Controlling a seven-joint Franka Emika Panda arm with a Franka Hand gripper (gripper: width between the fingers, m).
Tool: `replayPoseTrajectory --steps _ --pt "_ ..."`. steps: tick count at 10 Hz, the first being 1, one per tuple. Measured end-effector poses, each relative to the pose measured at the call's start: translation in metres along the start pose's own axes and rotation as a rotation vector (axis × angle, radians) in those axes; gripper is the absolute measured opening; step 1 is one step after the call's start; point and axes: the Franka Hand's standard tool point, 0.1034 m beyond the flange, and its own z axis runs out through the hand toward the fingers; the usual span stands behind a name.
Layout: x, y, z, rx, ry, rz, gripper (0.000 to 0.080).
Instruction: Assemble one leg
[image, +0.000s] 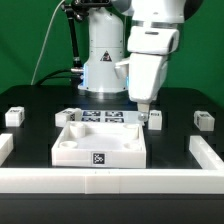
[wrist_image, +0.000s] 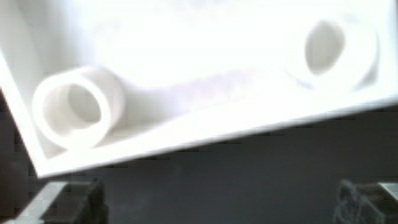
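Observation:
The gripper (image: 144, 107) hangs open and empty just behind the far right corner of the large white square panel (image: 100, 146), close to one small white leg (image: 154, 119) on the black table. Other legs lie at the exterior view's left (image: 13, 116), behind the panel (image: 66, 117) and at the exterior view's right (image: 203, 120). In the wrist view the panel (wrist_image: 196, 90) fills most of the picture, with two round sockets (wrist_image: 71, 102) showing. Only dark table lies between the fingertips (wrist_image: 64, 204) of the gripper (wrist_image: 214, 206). No leg shows in the wrist view.
The marker board (image: 105, 118) lies flat behind the panel. White rails border the table at the front (image: 110, 181), at the exterior view's left (image: 5, 146) and right (image: 206, 152). The robot's base (image: 103, 60) stands at the back.

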Motion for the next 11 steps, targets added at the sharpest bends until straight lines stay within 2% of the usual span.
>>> replayPoseTrajectory --steps 1,5,7,8,11 --pt "-0.005 -0.002 0.002 0.014 -0.007 0.010 0.0649" --pt "-0.006 -0.004 0.004 0.015 -0.006 -0.008 0.0649" --pt "-0.029 -0.024 0.019 0.025 -0.003 -0.068 0.0649" --pt "-0.040 -0.036 0.026 0.039 -0.006 -0.069 0.0649" --pt "-0.064 -0.051 0.041 0.067 -0.016 -0.051 0.0649"
